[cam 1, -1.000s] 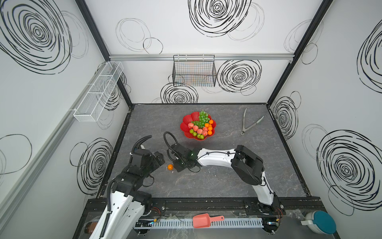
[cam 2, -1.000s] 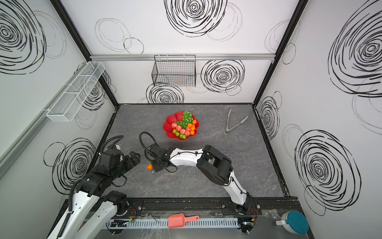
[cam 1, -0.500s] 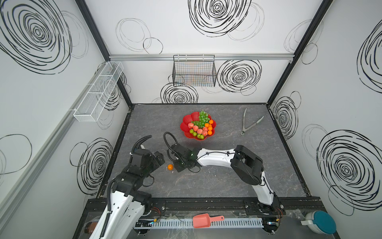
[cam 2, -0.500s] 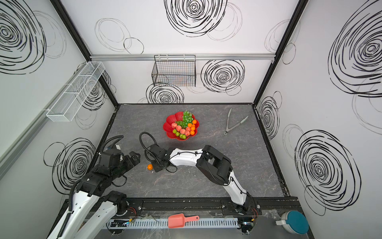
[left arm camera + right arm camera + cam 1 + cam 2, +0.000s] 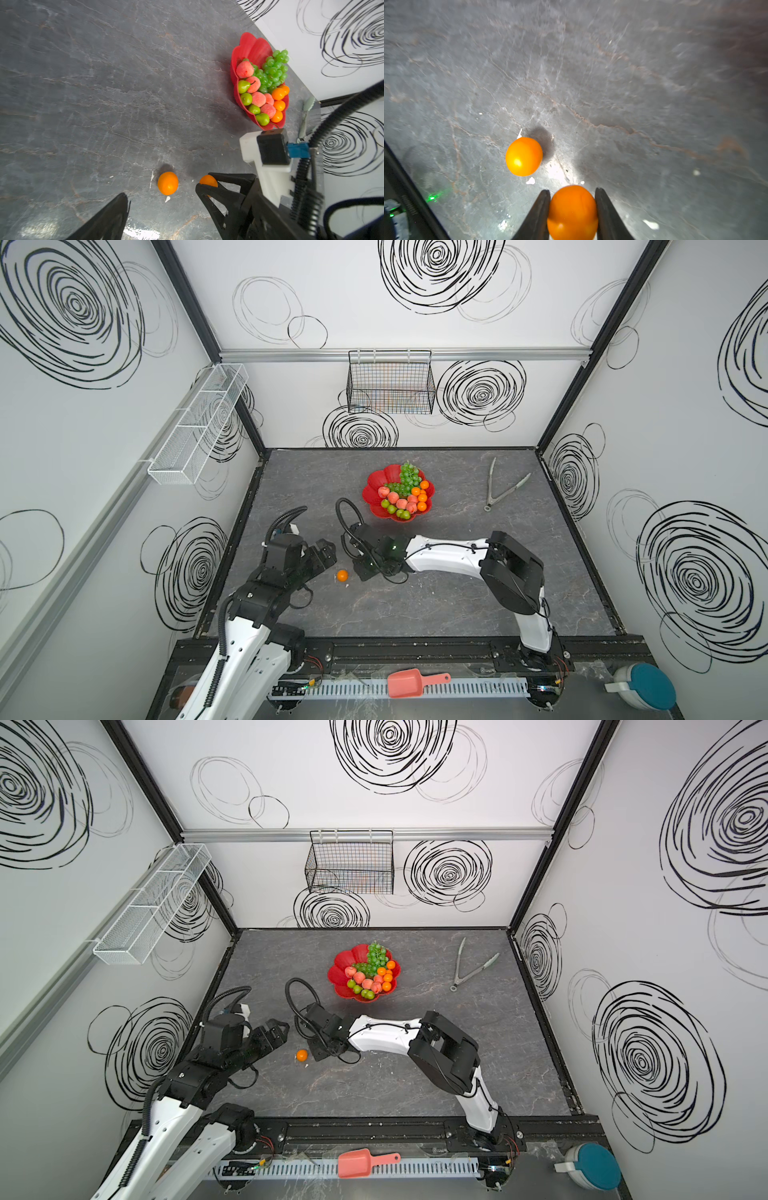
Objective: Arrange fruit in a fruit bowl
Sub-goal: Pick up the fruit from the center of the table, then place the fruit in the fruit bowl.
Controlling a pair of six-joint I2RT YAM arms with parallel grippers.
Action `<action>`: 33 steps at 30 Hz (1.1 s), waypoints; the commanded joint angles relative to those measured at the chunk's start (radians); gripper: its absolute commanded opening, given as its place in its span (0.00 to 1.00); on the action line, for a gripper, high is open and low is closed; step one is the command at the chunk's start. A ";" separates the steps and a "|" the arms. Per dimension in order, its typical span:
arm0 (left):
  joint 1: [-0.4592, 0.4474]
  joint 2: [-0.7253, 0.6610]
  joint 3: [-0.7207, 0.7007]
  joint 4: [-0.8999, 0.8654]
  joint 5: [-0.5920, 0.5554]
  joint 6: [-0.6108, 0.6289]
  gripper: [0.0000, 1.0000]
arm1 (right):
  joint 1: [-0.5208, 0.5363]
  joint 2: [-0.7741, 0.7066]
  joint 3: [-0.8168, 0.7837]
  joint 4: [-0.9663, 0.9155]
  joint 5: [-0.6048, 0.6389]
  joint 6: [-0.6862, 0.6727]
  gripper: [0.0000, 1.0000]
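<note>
Orange held tangerine [image 5: 572, 212] is clamped between the two black fingers [image 5: 538, 216] of the right gripper [image 5: 572, 190], low over the grey marbled worktop [image 5: 415, 614]. A loose tangerine [image 5: 342, 575] lies on the worktop just beside it, between the two grippers and touching neither. The left gripper [image 5: 324, 556] hangs near that loose one with its fingers spread and nothing in them. The red scalloped fruit bowl [image 5: 379, 482] stands further back, mid-worktop, well apart from both grippers. It holds green grapes [image 5: 409, 477], pink peaches [image 5: 401, 503], green pears [image 5: 392, 509] and more tangerines [image 5: 422, 497]. Metal tongs [image 5: 498, 489] lie to the bowl's right. A black wire basket [image 5: 390, 385] hangs on the back wall. Small white lettering on a black strip [image 5: 409, 205] is too blurred to read.
</note>
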 commanded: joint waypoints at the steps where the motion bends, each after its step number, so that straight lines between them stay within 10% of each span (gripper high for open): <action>1: 0.002 0.006 -0.015 0.101 0.083 0.034 0.96 | -0.035 -0.072 -0.030 -0.013 0.032 0.012 0.34; 33: -0.225 0.302 0.027 0.501 0.120 0.004 0.96 | -0.384 -0.254 -0.124 -0.036 0.019 -0.078 0.34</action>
